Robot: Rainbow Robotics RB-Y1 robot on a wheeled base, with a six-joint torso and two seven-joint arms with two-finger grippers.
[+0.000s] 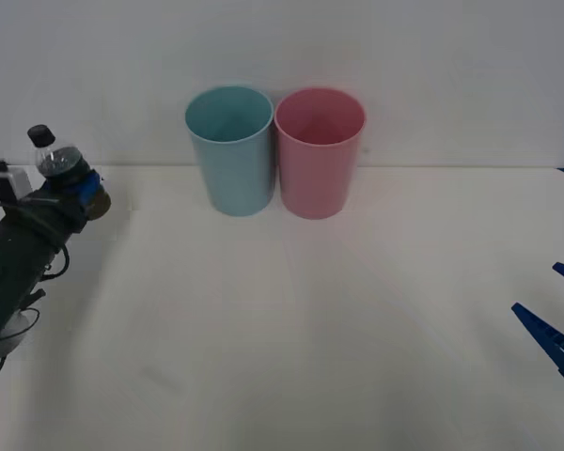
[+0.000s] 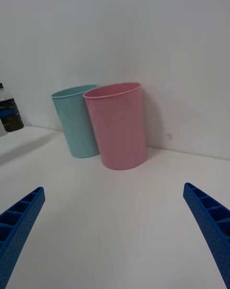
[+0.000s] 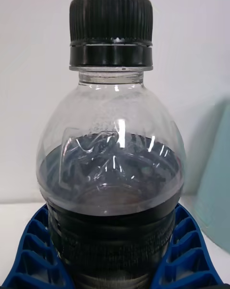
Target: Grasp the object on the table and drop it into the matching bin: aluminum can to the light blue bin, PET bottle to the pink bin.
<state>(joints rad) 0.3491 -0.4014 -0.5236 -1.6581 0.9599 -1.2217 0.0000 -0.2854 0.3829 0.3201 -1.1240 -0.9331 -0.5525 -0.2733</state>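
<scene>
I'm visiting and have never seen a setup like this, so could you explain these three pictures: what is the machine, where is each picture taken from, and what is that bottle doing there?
It is a two-armed robot sorting waste. The wide picture comes from a camera above its arms, looking down at the white table. At the back of the table stand a light blue bin and a pink bin, side by side. The other two pictures come from cameras on the wrists. On the robot's left, the left gripper holds a small PET bottle upright above the table; the left wrist picture shows it close up, with blue ribbed fingers clasping its dark body below the black cap. The right gripper waits open at the table's right edge, facing both bins. The bottle belongs in the pink bin.
</scene>
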